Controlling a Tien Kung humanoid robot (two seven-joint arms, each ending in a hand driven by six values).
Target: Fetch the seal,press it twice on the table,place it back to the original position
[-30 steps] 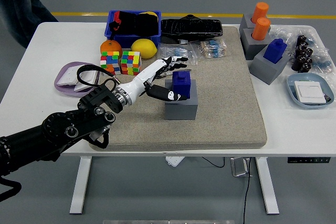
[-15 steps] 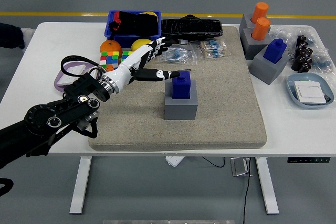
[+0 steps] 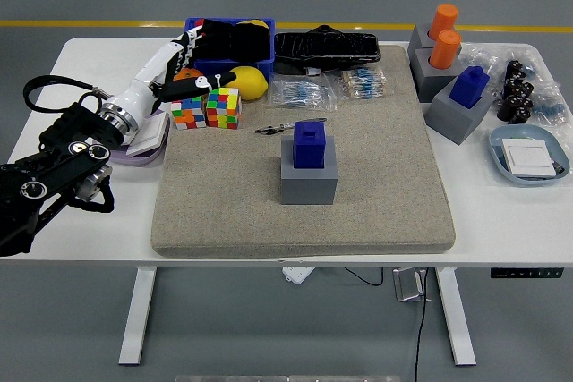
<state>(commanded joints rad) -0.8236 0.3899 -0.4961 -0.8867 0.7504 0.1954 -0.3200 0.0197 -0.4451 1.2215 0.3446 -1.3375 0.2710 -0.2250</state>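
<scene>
Seal: I see the dark blue block-shaped seal sitting upright in the top of the grey square holder, near the middle of the beige felt mat

Left hand: my white-and-black left hand is over the far left of the white table, above the two colourful puzzle cubes and just in front of the blue plastic bin; the fingers look loosely extended and I see nothing held in them

Right hand: it does not appear in the view

Direction: from the left hand, the seal lies to the right and toward the near edge, well apart; the cubes and the yellow lemon stand beside that path

Axis: the seal stands vertical in its holder, so I judge a grasp around its sides from above is suitable

Nearer arm: only the left arm is visible, so I take it as the working one

Other seal: a second blue seal stands on a grey holder at the far right, out of this arm's easy reach

Small item: a thin dark metal object lies on the mat just behind the holder; I cannot tell what it is

Progress: I judge the seal rests at its home place, with no contact now
</scene>
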